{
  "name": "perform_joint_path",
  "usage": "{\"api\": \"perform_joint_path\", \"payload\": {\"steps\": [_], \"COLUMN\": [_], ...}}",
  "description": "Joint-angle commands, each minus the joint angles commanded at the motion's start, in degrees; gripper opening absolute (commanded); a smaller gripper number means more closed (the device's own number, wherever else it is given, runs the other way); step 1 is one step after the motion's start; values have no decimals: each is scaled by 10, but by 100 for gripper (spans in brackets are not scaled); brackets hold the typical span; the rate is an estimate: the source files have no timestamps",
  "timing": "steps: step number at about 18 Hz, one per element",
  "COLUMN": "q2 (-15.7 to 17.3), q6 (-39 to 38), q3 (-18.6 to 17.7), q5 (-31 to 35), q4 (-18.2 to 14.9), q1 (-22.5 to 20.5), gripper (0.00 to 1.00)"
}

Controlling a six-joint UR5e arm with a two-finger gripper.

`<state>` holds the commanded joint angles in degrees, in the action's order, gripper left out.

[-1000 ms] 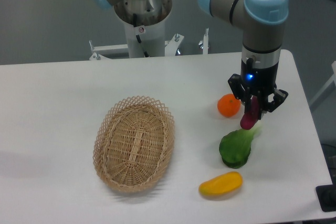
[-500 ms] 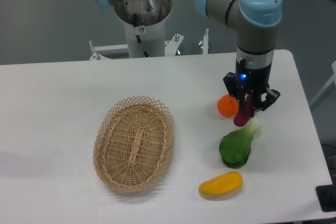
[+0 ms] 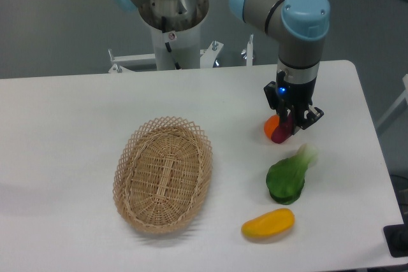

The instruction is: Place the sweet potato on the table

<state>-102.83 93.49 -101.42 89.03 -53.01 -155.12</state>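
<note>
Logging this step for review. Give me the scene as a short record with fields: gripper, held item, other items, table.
gripper: shut on the sweet potato, pointing down
sweet potato: held upright, in front of the orange, not released
orange: mostly hidden behind the sweet potato
green vegetable: on the table, below the gripper in the picture
mango: near the front edge
basket: empty, left of centre
table: white

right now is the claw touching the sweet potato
Touching. The camera view shows the claw closed on the sweet potato, whose lower end hangs below its fingers.
</note>
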Motion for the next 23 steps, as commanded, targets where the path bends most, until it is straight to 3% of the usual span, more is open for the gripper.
{"api": "perform_joint_path", "payload": {"steps": [5,8,10,13,18,23], "q2": [-12,-36,-54,-84,-93,-91], "q6": [127,194,214,218,203,119], "q3": [6,7,8,-1,-18,-46], "q5": [-4,-5,-5,-6,-6,-7], "q4": [4,6,30,62,69,70], "q1": [-59,-91,-102,-118,-120,-117], "gripper": [28,28,28,28,28,29]}}
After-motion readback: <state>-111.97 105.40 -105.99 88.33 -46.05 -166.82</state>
